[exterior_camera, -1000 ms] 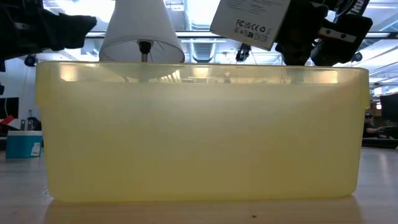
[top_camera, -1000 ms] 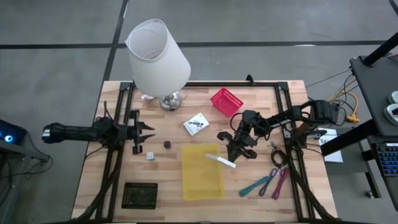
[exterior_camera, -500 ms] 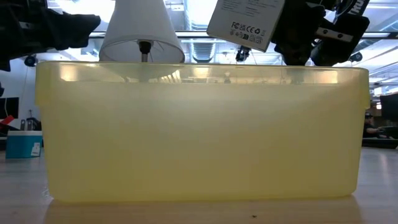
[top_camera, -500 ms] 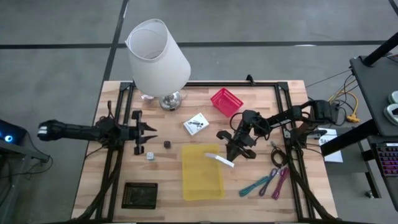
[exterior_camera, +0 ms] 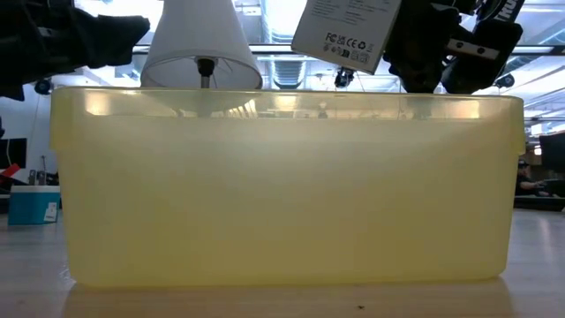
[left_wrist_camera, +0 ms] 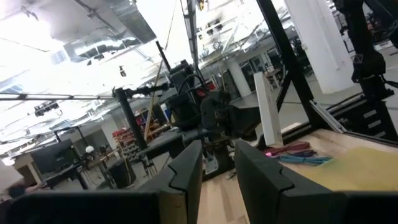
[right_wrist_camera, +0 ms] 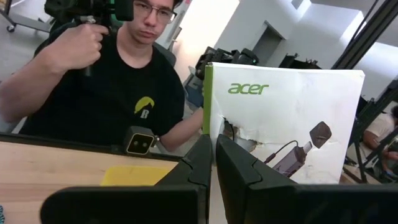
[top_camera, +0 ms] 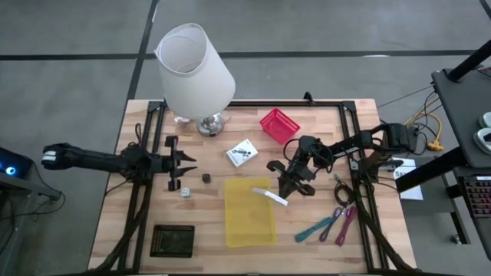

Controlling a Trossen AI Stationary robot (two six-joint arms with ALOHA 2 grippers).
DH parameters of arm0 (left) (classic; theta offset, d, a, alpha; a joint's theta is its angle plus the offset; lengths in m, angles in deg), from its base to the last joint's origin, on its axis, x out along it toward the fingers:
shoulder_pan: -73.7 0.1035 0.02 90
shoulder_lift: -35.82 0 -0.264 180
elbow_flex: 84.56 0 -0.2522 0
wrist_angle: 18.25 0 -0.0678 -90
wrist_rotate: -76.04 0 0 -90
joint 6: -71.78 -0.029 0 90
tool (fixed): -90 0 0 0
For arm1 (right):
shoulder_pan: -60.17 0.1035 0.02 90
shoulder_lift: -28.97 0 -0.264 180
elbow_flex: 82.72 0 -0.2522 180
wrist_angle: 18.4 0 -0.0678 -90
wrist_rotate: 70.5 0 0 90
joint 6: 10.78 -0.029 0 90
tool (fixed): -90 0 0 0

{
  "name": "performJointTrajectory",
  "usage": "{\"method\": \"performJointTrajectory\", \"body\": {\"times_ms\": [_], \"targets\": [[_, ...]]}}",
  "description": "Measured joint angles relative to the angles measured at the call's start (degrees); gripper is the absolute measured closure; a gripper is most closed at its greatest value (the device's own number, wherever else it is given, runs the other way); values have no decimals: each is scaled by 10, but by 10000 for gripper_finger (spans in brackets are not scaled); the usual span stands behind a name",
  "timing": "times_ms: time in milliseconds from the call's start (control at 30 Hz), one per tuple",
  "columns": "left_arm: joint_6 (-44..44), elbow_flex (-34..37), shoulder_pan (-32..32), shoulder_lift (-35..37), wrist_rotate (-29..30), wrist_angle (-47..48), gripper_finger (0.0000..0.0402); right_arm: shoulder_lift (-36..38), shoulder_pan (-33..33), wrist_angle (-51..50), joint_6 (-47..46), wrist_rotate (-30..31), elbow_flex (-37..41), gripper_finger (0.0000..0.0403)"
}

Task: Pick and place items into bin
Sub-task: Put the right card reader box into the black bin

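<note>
Right pincer [top_camera: 285, 184] is clamped on a flat white Acer-branded cardboard box [top_camera: 270, 197], holding it on edge just above the 3 o'clock rim of the translucent yellow plastic bin [top_camera: 249, 222]. Key relation: bin lies toward 9 o'clock of the pincer; the box's long axis runs roughly 10-to-4 o'clock, partly over the bin opening already. Low view has the box [exterior_camera: 346, 34] tilted, hanging clear above the bin's top rim [exterior_camera: 282, 106], probably not touching, though depth there is hard to judge. Right arm is the nearer one by far.

Left pincer [top_camera: 186, 164] hovers over the 9 o'clock side of the desk, fingers [left_wrist_camera: 186, 177] narrowly parted, holding nothing. Tiny white cube [top_camera: 185, 192] and tiny dark cube [top_camera: 206, 178] lie just beside it.

Light wooden slatted desk [top_camera: 146, 222] also carries a second white square card [top_camera: 242, 152], teal and pink-purple thin strips [top_camera: 330, 226], a red basket [top_camera: 278, 125] and a big white lamp [top_camera: 195, 70]. Beyond the desk: a seated person [right_wrist_camera: 106, 74] in a workshop.
</note>
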Motion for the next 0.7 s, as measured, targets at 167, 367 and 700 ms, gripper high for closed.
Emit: {"method": "performJointTrajectory", "body": {"times_ms": [167,367,700], "targets": [[0,-7,0,-57,-42,-52,322,0,0,0,1,0,0,394],[-5,-35,0,-132,-55,-73,322,0,0,-4,2,0,0,394],[-6,-97,0,-260,-55,-88,322,0,0,-14,7,17,-2,394]]}}
